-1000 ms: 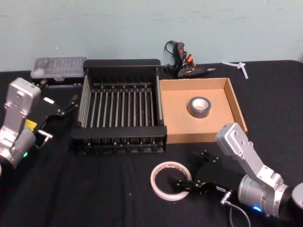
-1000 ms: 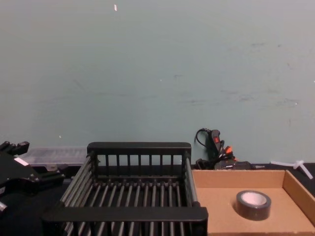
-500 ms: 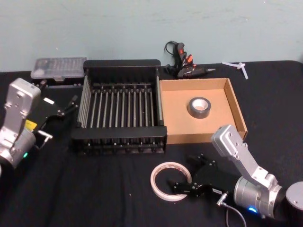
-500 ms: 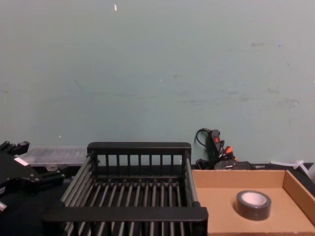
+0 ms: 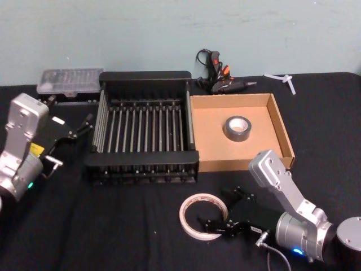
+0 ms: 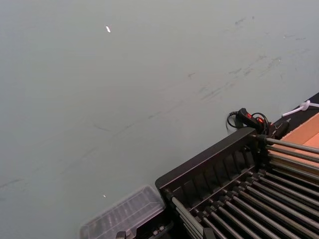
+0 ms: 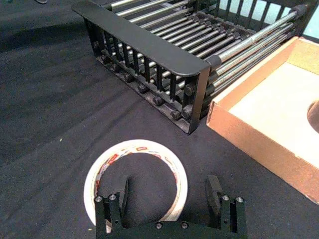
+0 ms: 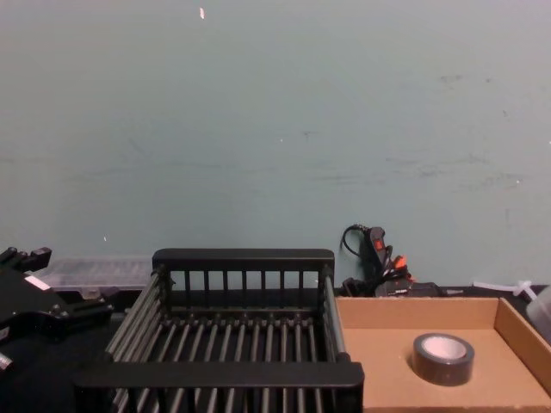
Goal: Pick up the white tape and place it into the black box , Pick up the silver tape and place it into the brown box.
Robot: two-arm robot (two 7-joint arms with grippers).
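Sliding lower and closer, right gripper (image 7: 168, 194), spread wide, one finger inside the white tape (image 7: 135, 184), the other outside. Tape flat on the bench (image 5: 113, 226), before the black box (image 5: 141, 166). Silver tape (image 5: 237, 128) already in the brown box (image 5: 282, 132). Left gripper (image 5: 79, 129) parked, fingers unclear. Risk: thin rim skidding out on closing.

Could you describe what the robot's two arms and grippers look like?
Both arms are silver-grey metal with boxy upper links and rounded joints. The left gripper is black with slim fingers, near a yellow label on its arm. The right gripper is black with bolted fingers; a grey cable and blue light show at its wrist.
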